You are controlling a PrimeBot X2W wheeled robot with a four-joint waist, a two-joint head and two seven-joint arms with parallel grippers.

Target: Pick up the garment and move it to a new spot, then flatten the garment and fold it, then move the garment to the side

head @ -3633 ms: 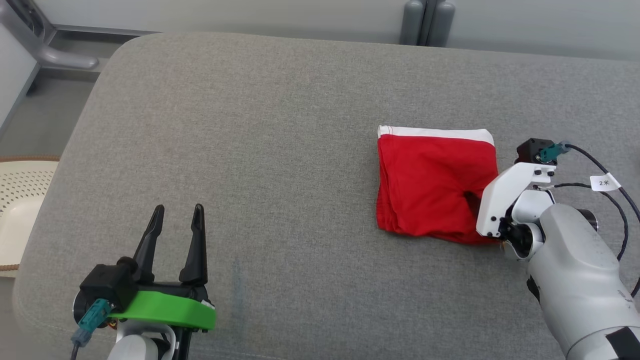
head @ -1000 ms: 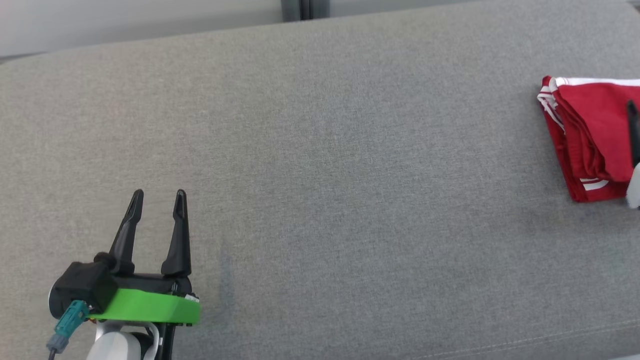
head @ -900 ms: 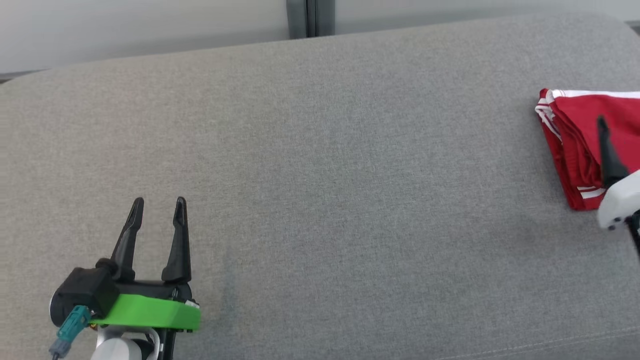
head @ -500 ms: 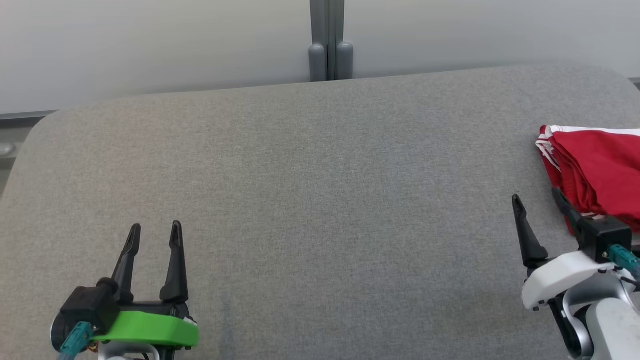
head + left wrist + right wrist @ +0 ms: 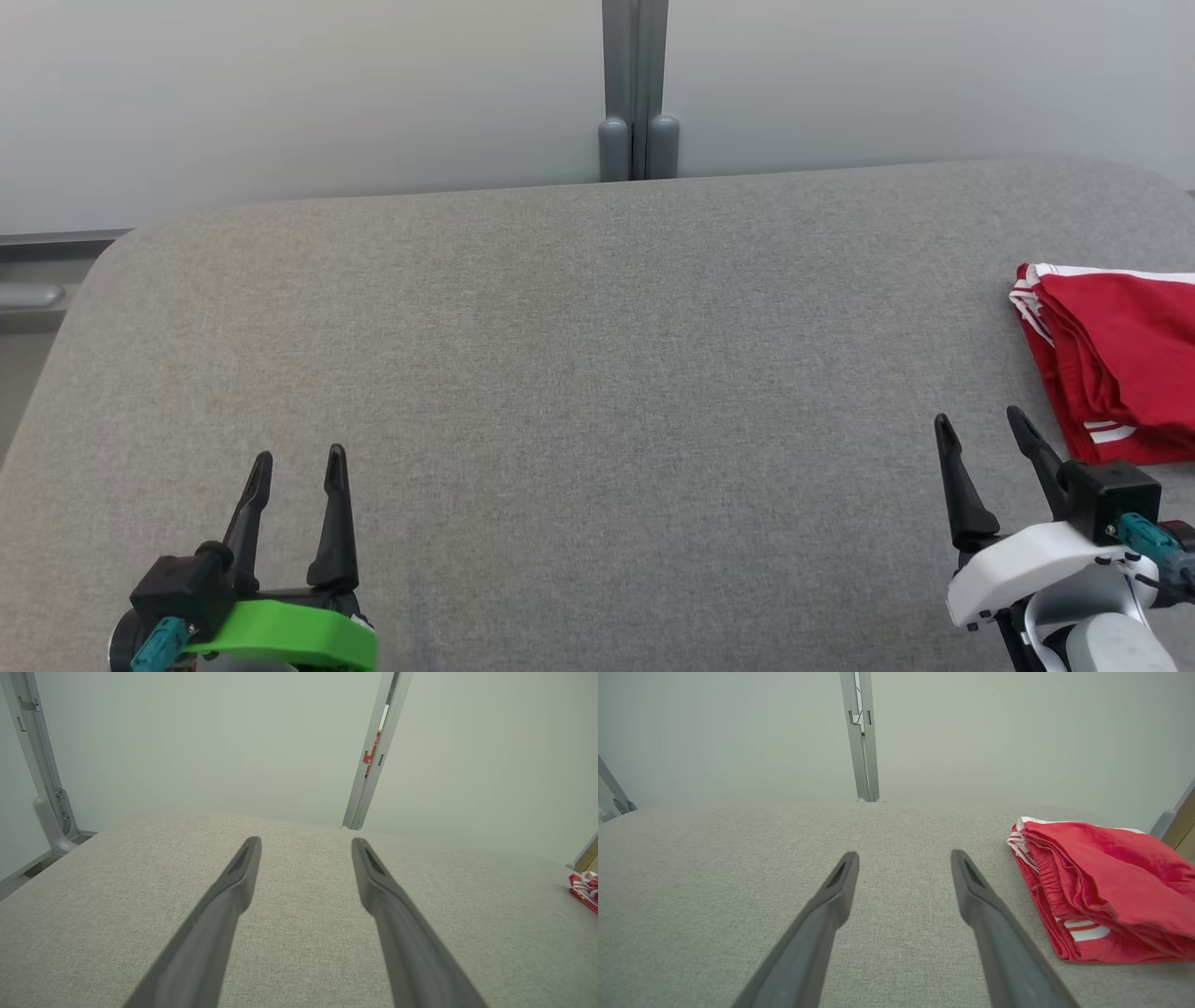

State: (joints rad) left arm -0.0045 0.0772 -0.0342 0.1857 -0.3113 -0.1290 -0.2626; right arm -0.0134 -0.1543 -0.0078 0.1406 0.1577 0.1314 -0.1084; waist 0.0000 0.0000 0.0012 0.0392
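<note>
One red garment (image 5: 1120,359), folded, white-striped, on grey cushion (image 5: 579,345).

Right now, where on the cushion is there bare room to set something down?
The grey cushion is bare from its left edge across to the folded red garment, including between the left gripper and right gripper. Only the far right is taken.
</note>
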